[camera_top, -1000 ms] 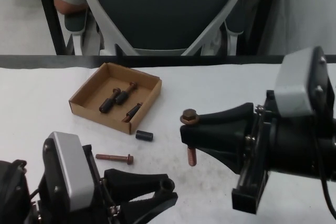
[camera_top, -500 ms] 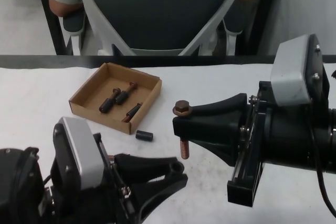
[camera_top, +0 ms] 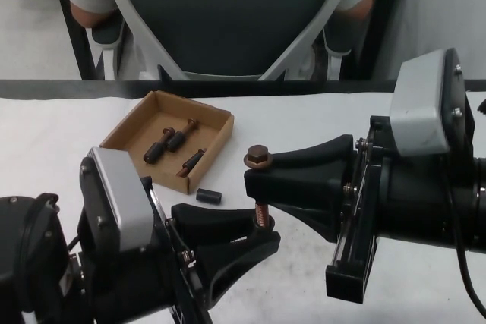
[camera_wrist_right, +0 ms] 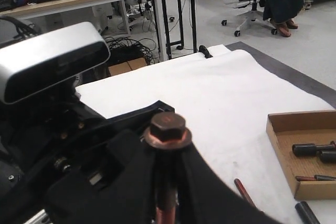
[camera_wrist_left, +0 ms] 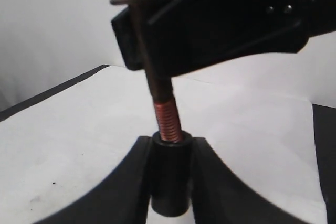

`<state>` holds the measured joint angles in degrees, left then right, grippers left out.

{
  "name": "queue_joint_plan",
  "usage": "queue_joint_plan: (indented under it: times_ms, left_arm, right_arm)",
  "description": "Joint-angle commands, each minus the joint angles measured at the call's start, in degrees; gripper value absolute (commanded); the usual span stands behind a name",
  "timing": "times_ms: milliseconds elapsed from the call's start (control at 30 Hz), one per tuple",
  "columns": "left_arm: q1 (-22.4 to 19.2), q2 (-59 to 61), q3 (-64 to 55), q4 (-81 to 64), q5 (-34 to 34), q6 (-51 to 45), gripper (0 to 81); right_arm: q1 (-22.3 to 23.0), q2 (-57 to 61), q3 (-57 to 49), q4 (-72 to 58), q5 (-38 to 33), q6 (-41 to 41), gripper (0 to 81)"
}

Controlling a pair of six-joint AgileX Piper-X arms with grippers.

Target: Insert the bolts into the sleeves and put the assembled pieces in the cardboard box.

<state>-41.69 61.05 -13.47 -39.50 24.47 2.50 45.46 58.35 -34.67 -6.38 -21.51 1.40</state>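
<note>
Edges first: the white-covered bench ends in a dark strip along its far side. The shallow brown cardboard box sits near that edge, with three dark assembled pieces lying inside. A narrow stretch of white cover lies between the box and the right arm. A short black loose sleeve lies just outside the box's near corner, and a reddish spare bolt lies near it.

The right gripper is closed on a copper-coloured hex-head bolt, gripping the shank just under the head so that the threaded end hangs down. Directly below, the left gripper is clamped on an upright black cylindrical sleeve. The bolt's threaded tip sits in the sleeve's top opening, and most of the shank is above it.
</note>
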Motion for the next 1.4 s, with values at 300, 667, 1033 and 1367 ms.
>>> queue_joint_plan:
  times_ms: [300, 667, 1033, 1367]
  left_arm:
    - [-0.2, -0.1, -0.83, -9.29, -10.69, -18.19, 0.8]
    - [-0.2, -0.1, -0.89, -12.43, -8.93, -22.68, 0.8]
    - [6.27, -0.1, -1.06, -13.3, -11.1, -28.49, 0.8]
    - [22.37, 0.27, -12.22, 18.16, -3.61, -25.11, 0.8]
  right_arm:
    - [0.32, 0.0, -0.67, -0.74, -0.69, -0.31, 0.2]
    - [0.32, 0.0, -0.67, -0.15, -0.54, -0.21, 12.0]
    - [0.32, -1.15, -0.67, 8.59, 1.24, 2.94, 50.4]
    - [0.17, -3.43, -0.85, 17.74, 8.81, -0.31, 0.3]
